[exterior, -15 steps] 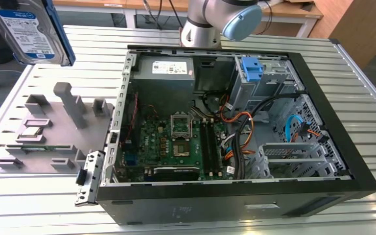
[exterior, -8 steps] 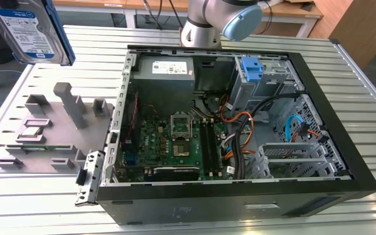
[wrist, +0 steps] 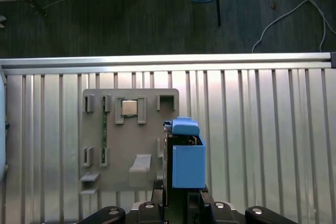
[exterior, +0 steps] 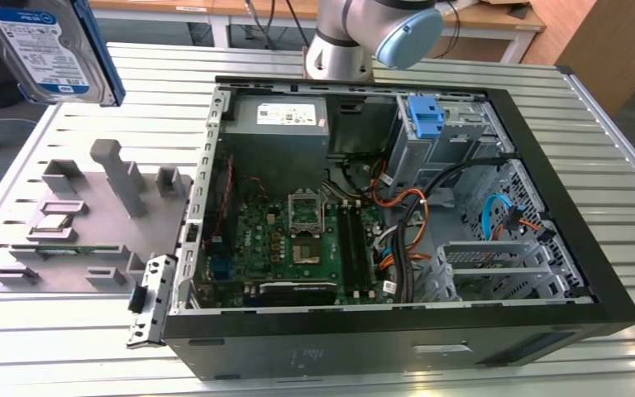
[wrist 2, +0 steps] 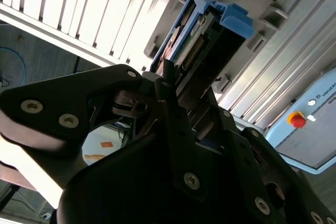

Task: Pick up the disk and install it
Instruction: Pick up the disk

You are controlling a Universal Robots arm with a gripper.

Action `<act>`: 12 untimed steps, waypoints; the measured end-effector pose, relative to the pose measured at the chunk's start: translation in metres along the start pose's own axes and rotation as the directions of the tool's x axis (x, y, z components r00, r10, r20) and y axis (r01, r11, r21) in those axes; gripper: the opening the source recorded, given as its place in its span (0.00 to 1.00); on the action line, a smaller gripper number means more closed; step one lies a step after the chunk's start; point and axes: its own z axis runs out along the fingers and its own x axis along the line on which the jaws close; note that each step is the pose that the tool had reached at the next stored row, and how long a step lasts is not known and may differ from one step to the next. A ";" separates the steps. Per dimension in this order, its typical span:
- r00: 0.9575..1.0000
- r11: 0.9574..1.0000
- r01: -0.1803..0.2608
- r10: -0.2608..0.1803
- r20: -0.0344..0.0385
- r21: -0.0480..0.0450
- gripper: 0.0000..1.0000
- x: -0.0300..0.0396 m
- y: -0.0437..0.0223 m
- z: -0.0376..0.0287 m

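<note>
Pincer clamped on disk | step: carry, held above grey fixture (on table) | install wants rails squared to drive bay, I judge

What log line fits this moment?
gripper: shut on disk | disk: held clear of grey fixture plate | case: open, disk not yet installed

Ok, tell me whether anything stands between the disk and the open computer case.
Nothing visible does. The hand holds the disk in the air at the exterior view's left of the open case. Inside, a blue bracket sits in a bay, cables beside it.
</note>
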 end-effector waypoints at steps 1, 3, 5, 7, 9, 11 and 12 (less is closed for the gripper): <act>1.000 1.000 0.000 0.000 0.000 0.000 0.35 -0.0001 0.0001 -0.0012; 1.000 1.000 0.000 0.000 0.000 0.000 0.35 -0.0002 0.0002 -0.0036; 1.000 1.000 0.000 0.000 0.000 0.000 0.35 -0.0003 0.0003 -0.0057; 1.000 1.000 0.000 0.000 0.000 0.000 0.35 -0.0004 0.0003 -0.0075; 1.000 1.000 0.000 0.000 0.000 0.000 0.35 -0.0005 0.0004 -0.0087; 1.000 1.000 0.000 0.000 0.000 0.000 0.35 -0.0005 0.0004 -0.0086; 1.000 1.000 0.000 0.000 0.000 0.000 0.35 -0.0005 0.0004 -0.0087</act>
